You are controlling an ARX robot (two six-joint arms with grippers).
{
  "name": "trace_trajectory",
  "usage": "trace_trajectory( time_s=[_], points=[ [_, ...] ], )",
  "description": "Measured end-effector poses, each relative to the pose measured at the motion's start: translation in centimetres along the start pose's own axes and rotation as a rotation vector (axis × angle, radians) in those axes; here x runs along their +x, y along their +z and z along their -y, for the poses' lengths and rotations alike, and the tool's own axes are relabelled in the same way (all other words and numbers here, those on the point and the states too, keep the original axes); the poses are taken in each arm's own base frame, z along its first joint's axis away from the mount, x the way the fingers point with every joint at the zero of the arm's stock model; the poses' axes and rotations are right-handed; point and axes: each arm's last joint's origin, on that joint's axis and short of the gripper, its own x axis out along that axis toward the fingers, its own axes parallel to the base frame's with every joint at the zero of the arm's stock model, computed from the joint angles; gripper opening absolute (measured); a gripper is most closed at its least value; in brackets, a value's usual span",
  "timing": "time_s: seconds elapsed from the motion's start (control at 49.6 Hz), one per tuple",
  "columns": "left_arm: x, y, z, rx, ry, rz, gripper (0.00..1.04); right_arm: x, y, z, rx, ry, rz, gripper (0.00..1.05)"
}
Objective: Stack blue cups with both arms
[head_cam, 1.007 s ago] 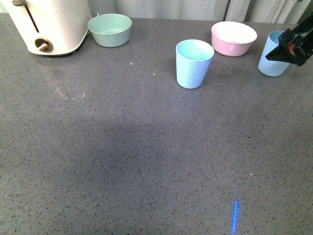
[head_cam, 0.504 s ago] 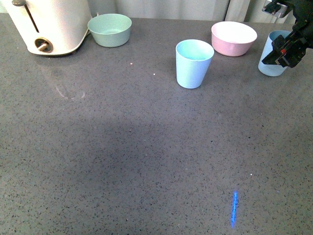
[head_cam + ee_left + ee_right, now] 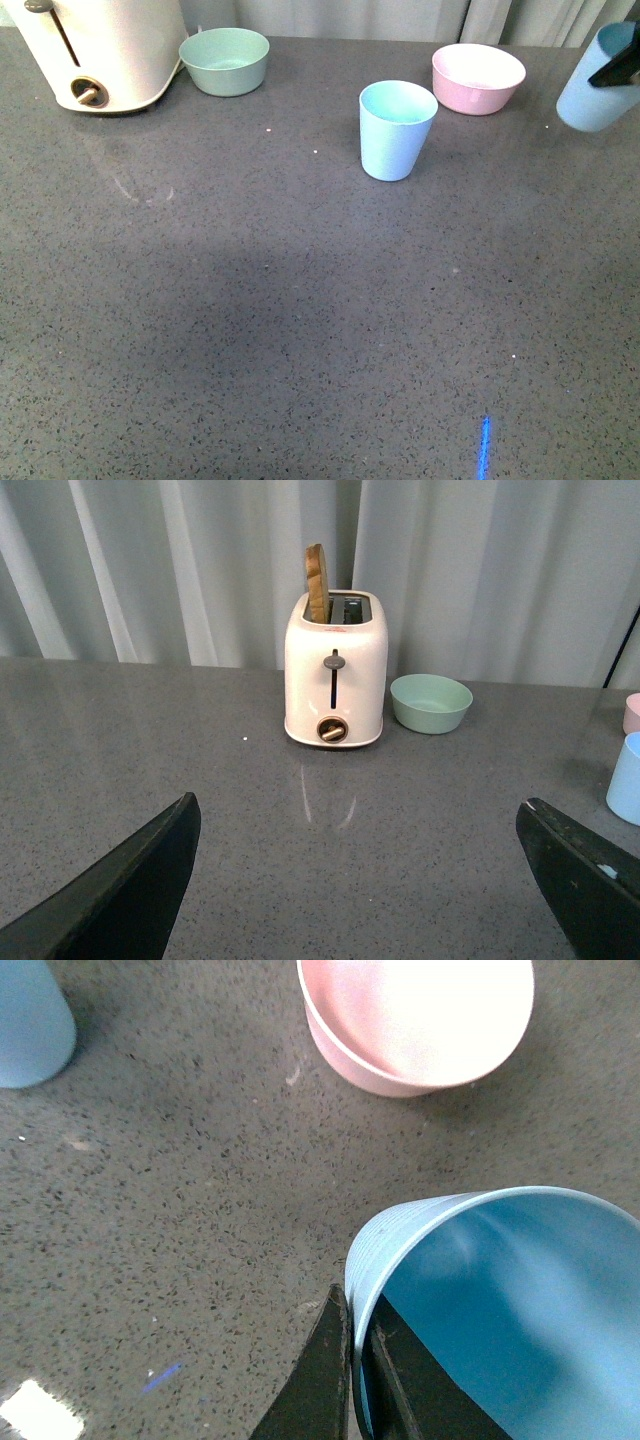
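Gripping: right gripper (image 3: 352,1312) is pinched on the rim of the held blue cup (image 3: 500,1300), one finger inside the wall and one outside.
Held cup location: far right edge of my front view, tilted, looks clear of the counter (image 3: 300,320); partly cut off by the frame.
Target cup: standing blue cup (image 3: 396,130) is upright, mouth up, mid-counter, well apart from the held one.
Left gripper (image 3: 357,808): jaws spread wide, nothing between them, aimed toward the toaster (image 3: 334,670).
Risk, slip: a thin rim pinch on a tilted cup could swing or drop on a fast move, I think.
Risk, collision: pink bowl (image 3: 478,78) sits between the two cups; a low carry could clip it.
Risk, tip-over: an off-centre descent could catch the standing cup's rim and topple it; nothing is steadying it.
Risk, view: I can see most but not all of the held cup from the front.
Writing: none readable; toaster shows only a lever and dial; cups, pink bowl and green bowl (image 3: 224,60) are plain.
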Motion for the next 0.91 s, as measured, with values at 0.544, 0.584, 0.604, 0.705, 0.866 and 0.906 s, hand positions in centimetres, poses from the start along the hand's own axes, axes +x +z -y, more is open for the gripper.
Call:
trace_trajectory(
  time_s=[0.544, 0.584, 0.604, 0.705, 0.866, 0.906],
  points=[
    [0.0, 0.0, 0.0, 0.0, 0.0, 0.0, 0.96, -4.3, 8.5, -7.7, -0.148, 0.135, 0.208, 0.02],
    [0.0, 0.0, 0.0, 0.0, 0.0, 0.0, 0.96, -3.7, 9.0, -8.8, -0.159, 0.161, 0.208, 0.02],
    [0.0, 0.0, 0.0, 0.0, 0.0, 0.0, 0.96, -3.5, 9.2, -9.2, -0.164, 0.171, 0.208, 0.02],
    [0.0, 0.0, 0.0, 0.0, 0.0, 0.0, 0.96, -2.1, 9.7, -10.9, -0.181, 0.197, 0.191, 0.02],
    [0.0, 0.0, 0.0, 0.0, 0.0, 0.0, 0.96, -0.5, 9.6, -11.9, -0.171, 0.216, 0.153, 0.02],
    [0.0, 0.0, 0.0, 0.0, 0.0, 0.0, 0.96, -0.2, 9.5, -12.0, -0.171, 0.219, 0.145, 0.02]
  ],
)
